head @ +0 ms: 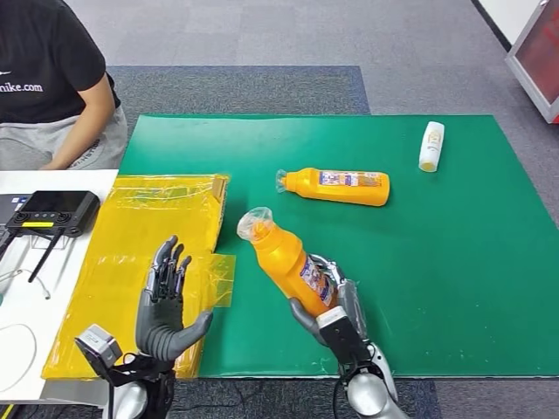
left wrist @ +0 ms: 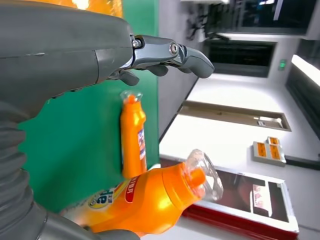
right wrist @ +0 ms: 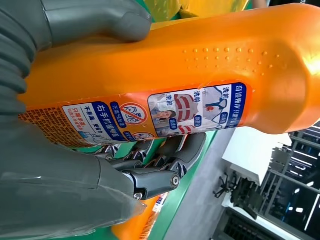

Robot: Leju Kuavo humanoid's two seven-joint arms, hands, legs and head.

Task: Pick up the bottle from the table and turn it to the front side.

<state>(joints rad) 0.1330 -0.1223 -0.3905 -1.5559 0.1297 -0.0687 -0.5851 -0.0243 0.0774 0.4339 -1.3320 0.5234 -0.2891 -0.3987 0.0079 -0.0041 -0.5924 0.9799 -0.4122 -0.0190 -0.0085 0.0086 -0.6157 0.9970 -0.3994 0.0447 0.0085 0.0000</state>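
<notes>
Upper left of the head view: a person in a black shirt is sitting behind a white table, with a black controller with antennas lying on it. Next over, a yellow plastic bag is lying flat, overlapping the green mat. Lower left: left hand is hovering over the bag, fingers spread and upright, holding nothing. Lower centre: right hand is gripping the orange plastic bottle with clear cap cover around its lower body, lifted off the mat. Long axis is running diagonally; cap end is pointing to the upper left of the frame, base toward the lower right, blue-and-white label showing. Centre: a second orange bottle is lying on its side, cap pointing left. Upper right: a small white bottle is lying on the mat.
</notes>
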